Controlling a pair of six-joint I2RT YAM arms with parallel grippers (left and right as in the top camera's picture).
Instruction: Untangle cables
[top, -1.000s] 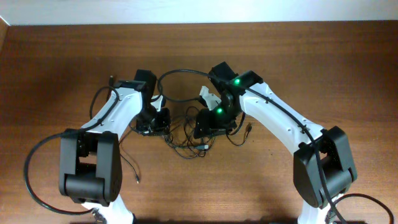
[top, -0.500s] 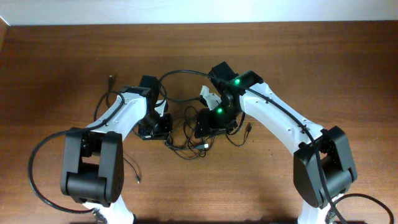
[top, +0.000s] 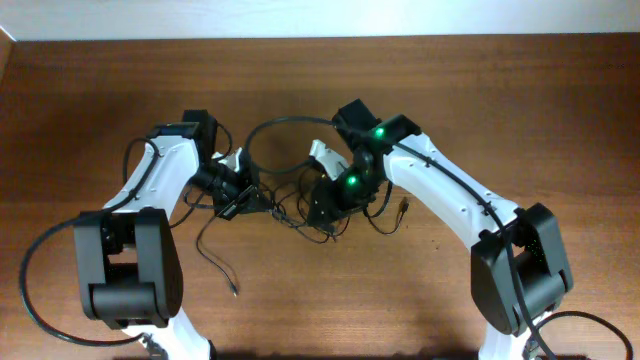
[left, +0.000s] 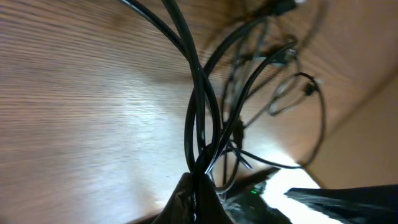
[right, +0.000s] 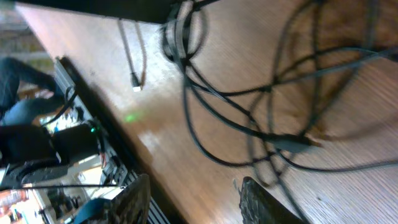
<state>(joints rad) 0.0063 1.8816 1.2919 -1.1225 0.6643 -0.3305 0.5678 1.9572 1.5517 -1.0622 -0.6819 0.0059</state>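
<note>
Overhead: the cables (top: 292, 215) lie bunched mid-surface (top: 500, 100). Left wrist: the left hand (left: 198, 190) pinches several strands tight, probably to anchor them. Right wrist: the right hand (right: 196, 199) hovers above the tangle with fingers parted, holding nothing, likely seeking a loop.

No legible text, label, brand, number or sign in any view.

Overhead: the white and black arm housings show no print that can be made out. The two green lights (top: 380, 131) on the right arm are plain glows, no characters.

Left wrist: the cables (left: 199, 124) and wood surface (left: 93, 112) show no markings that can be read.

Right wrist: the background clutter (right: 56, 137) at the frame's left edge is too blurred to read anything.
</note>
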